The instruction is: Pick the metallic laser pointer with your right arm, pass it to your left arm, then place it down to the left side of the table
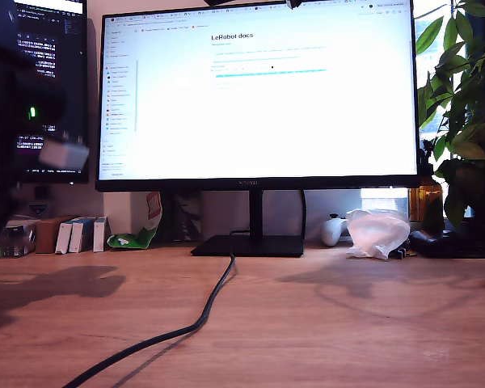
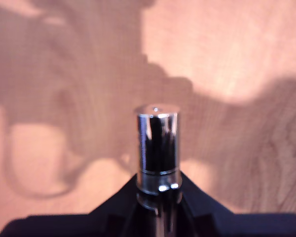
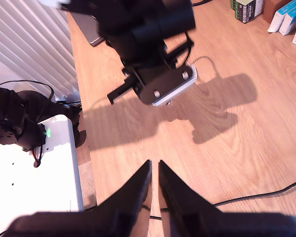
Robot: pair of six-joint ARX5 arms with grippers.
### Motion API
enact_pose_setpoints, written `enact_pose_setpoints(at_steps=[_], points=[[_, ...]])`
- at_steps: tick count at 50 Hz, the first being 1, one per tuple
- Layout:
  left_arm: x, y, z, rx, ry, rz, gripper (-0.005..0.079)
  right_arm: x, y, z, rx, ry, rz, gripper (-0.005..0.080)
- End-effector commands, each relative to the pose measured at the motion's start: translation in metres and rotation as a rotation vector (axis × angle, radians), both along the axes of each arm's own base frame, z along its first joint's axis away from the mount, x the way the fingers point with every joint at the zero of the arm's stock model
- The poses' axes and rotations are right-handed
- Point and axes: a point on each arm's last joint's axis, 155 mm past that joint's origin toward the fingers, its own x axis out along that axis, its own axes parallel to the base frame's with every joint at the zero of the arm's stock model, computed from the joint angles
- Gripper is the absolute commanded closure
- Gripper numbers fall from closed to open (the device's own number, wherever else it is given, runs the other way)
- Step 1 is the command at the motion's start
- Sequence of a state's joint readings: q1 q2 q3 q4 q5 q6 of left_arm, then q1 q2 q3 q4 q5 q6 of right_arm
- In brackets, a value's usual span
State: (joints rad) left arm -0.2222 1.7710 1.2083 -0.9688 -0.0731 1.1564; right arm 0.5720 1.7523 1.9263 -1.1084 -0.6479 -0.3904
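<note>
Your first gripper (image 2: 158,197) pinches the slim silver metal laser pointer (image 2: 158,148) above the light-brown wooden table (image 2: 246,59); your second gripper (image 3: 153,173) looks nearly closed, apparently empty.

The table (image 1: 323,323) is a big light-brown wooden top with wavy lines in the wood. A black cable (image 1: 202,319) runs across it from the stand of the monitor (image 1: 250,245) toward the near edge. At the back sit some small boxes (image 1: 73,235) at the exterior view's left, and a crumpled clear plastic bag (image 1: 377,233) and a leafy plant (image 1: 461,121) at its right. Dark shadows lie on the wood.
</note>
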Motion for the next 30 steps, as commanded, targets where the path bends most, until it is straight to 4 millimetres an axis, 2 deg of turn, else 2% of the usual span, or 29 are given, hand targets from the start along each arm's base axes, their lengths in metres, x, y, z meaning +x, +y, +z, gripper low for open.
enact_pose_setpoints(at_steps=[1, 19, 30], points=[[-0.001, -0.002, -0.005, -0.001, 0.022, -0.007, 0.0765, -0.004, 0.004, 0.008, 0.017, -0.018, 0.017, 0.0762], [-0.018, 0.000, -0.015, -0.016, 0.116, 0.018, 0.0765, -0.004, 0.004, 0.008, 0.017, -0.018, 0.017, 0.0762], [-0.013, -0.001, -0.022, -0.015, 0.114, 0.018, 0.0765, -0.005, 0.004, 0.008, 0.014, -0.013, 0.017, 0.0762]])
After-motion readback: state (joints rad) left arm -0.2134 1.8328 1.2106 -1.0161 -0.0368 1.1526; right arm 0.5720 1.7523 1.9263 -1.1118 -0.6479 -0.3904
